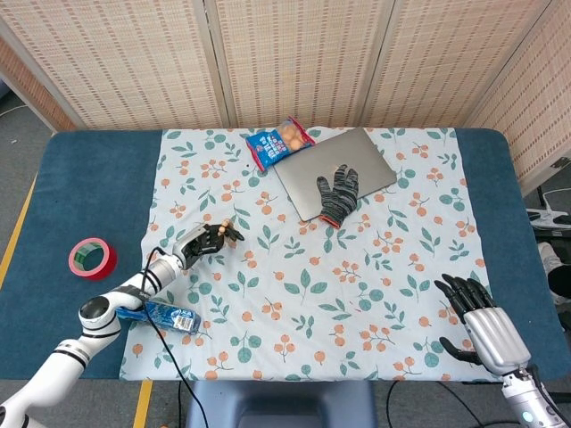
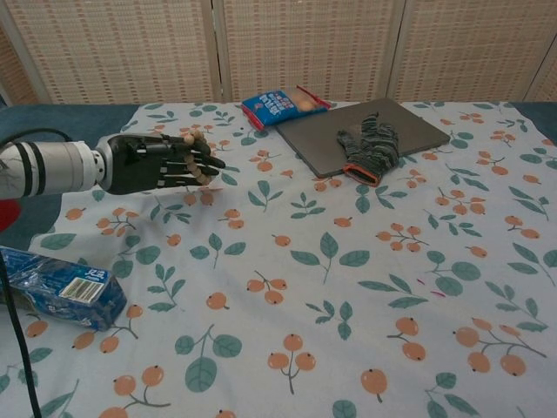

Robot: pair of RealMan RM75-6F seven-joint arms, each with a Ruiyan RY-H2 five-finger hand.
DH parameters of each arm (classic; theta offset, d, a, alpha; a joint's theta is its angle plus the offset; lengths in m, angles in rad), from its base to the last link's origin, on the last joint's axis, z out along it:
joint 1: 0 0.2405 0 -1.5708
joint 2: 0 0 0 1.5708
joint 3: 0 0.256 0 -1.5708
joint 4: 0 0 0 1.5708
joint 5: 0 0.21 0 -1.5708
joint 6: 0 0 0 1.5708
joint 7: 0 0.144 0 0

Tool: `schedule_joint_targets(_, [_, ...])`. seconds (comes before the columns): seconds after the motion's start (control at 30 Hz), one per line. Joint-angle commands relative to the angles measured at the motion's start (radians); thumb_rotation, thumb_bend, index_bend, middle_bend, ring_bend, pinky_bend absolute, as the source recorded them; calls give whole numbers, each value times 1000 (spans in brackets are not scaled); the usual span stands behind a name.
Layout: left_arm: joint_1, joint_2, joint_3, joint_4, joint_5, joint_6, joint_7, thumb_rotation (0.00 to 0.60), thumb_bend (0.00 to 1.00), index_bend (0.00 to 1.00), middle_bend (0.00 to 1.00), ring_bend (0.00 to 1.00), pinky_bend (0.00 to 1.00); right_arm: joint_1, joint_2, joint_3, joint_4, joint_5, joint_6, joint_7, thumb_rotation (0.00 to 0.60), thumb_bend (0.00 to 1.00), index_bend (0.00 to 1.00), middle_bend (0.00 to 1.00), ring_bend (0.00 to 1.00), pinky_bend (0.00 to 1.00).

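My left hand (image 1: pixel 202 242) hovers over the left part of the floral tablecloth (image 1: pixel 357 276), fingers pointing right. It holds a string of brown wooden beads (image 2: pixel 195 159), looped around the fingers; the beads (image 1: pixel 227 231) show at the fingertips in the head view too. The chest view shows the same hand (image 2: pixel 152 164) dark and level, a little above the cloth. My right hand (image 1: pixel 478 323) hangs at the table's near right corner, fingers apart, holding nothing. It is outside the chest view.
A blue wrapped pack (image 2: pixel 57 286) lies near the left forearm, and a red tape roll (image 1: pixel 92 258) sits on the blue table further left. At the back are a grey laptop (image 1: pixel 302 183) with a knitted glove (image 1: pixel 339 191) on it and a blue snack bag (image 1: pixel 280 143).
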Motion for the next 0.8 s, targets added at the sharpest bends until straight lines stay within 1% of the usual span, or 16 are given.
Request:
schedule_joint_targets(0.03, [16,-15,-22,-23,24,25,54,600,1000,498,332,40,5,0,0,0,0,0,0,0,600,210,0,0,0,0])
schedule_joint_targets(0.13, [27,-23,-32,-31,42,33,92,600,1000,494,331,51,45,0,0,0,0,0,1,1,600,213,0,0,0,0])
schedule_joint_targets(0.3, [29,-21,-27,-29,55,30,105,600,1000,488,330,78,150,-1,1,1,0,1,2,1,600,215,0,0,0,0])
schedule_joint_targets(0.4, [29,-19,-24,-30,62,29,109,600,1000,482,325,107,194,-1,1,2,0,2,3,1,600,222,0,0,0,0])
schedule_joint_targets(0.57, [27,-15,-14,-43,99,65,145,600,1000,464,314,130,223,-1,1,2,1,2,3,1,600,226,0,0,0,0])
schedule_joint_targets(0.8, [65,-29,5,-119,204,164,265,600,1000,460,308,139,233,-1,-3,2,1,3,0,-4,600,226,0,0,0,0])
